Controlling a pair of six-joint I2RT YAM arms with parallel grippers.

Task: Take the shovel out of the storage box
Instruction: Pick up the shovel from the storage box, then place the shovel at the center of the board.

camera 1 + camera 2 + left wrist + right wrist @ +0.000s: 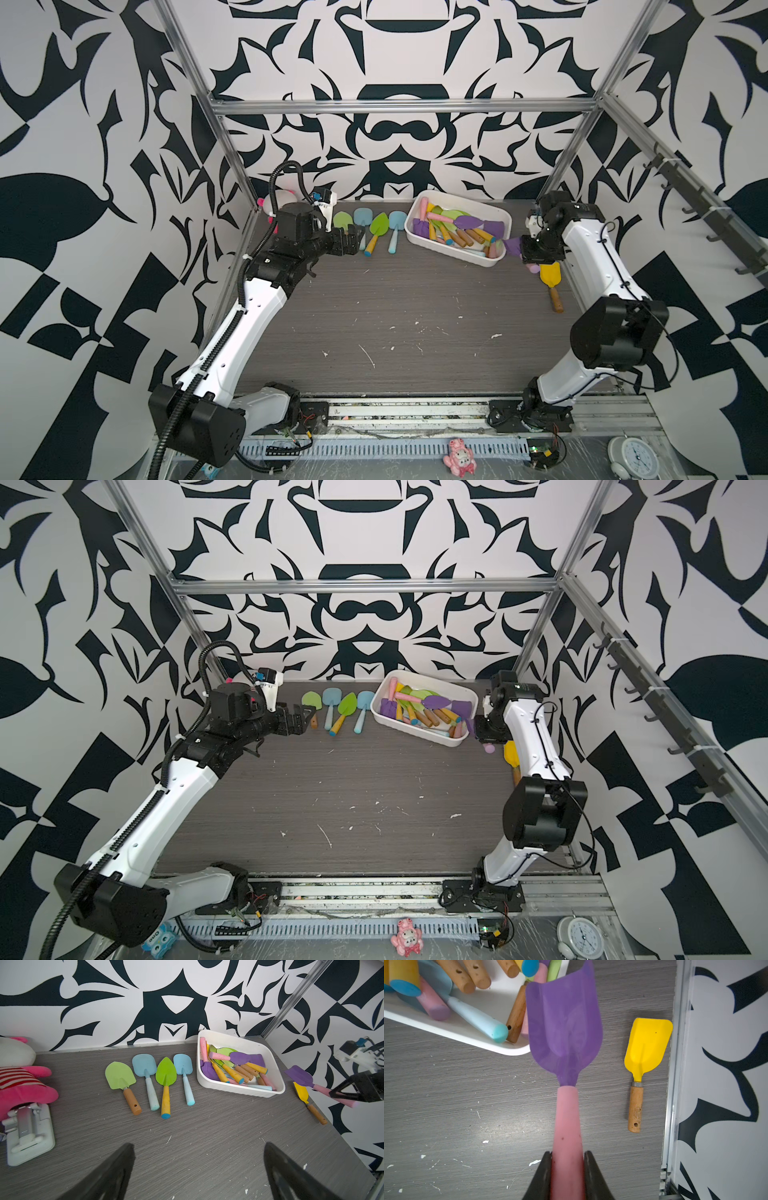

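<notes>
purple shovel, pink handle clamped in the right gripper, hangs over the table just outside the storage box, near a yellow shovel; the left gripper gapes wide, holding nothing.

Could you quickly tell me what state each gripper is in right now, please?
Left gripper: open, empty.
Right gripper: closed on the purple shovel.

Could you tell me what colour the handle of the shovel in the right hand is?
The shovel handle is pink, clearest in the right wrist view.
</notes>
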